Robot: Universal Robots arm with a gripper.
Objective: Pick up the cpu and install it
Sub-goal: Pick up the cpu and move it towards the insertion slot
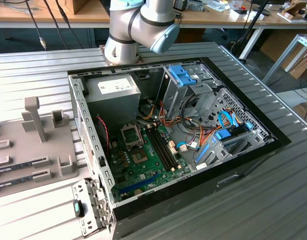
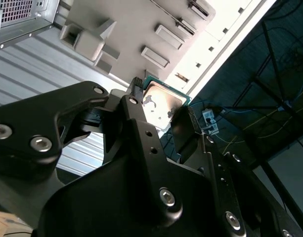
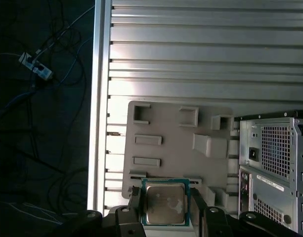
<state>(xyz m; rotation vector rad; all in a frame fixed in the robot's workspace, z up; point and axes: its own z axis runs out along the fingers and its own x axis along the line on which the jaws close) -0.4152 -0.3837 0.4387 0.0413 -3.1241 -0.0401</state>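
Observation:
The cpu [image 3: 164, 203] [image 2: 161, 106] is a small square chip with a silvery top and a thin green rim. My gripper [image 3: 165, 211] [image 2: 160, 112] is shut on it, with a black finger against each of two opposite edges [image 3: 135, 210] [image 2: 184, 123]. In both wrist views the chip hangs well above a grey fixture plate [image 3: 166, 148] [image 2: 136, 29] on the ribbed table. In the exterior view the open computer case [image 1: 88, 115] lies on its side. An empty square socket [image 1: 130, 134] shows on its green motherboard [image 1: 143, 162].
The arm's base and elbow [image 1: 138, 25] stand behind the case. The grey plate [image 1: 38, 145] with upright holders lies at the exterior view's left. Inside the case are a grey power-supply box [image 1: 113, 97], drive cages [image 1: 186, 82] and cable bundles [image 1: 193, 137]. The table edge [image 3: 99, 98] drops to a dark floor.

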